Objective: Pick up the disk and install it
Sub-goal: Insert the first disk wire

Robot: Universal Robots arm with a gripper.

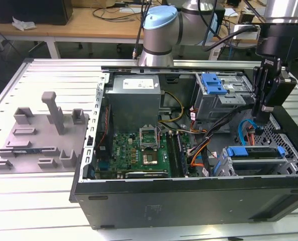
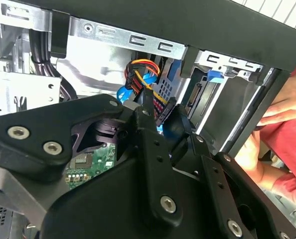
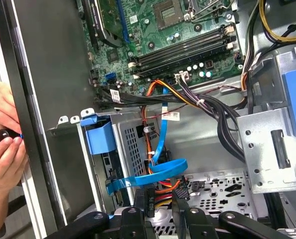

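Observation:
The disk (image 1: 254, 152), in its bright blue carrier bracket, lies seated in the grey bay at the case's front corner, on the exterior view's right. The first wrist view shows its blue bracket (image 3: 99, 137) in the bay. The second wrist view shows its connector end (image 2: 195, 97). My gripper (image 1: 260, 122) hangs inside the case just behind that bay. In both wrist views its fingers are closed on a black cable connector (image 3: 151, 201) with red, yellow and orange wires (image 2: 139, 68), a short way from the disk's end. A light blue data cable (image 3: 158, 172) loops beside it.
The open black computer case (image 1: 189, 198) lies on a slatted white table. Inside are the motherboard (image 1: 139, 150), the power supply (image 1: 135, 98) and a grey drive cage with a blue latch (image 1: 212, 84). A person's hands (image 3: 2, 134) rest at the case's outer wall. A grey fixture plate (image 1: 36, 135) sits on the exterior view's left.

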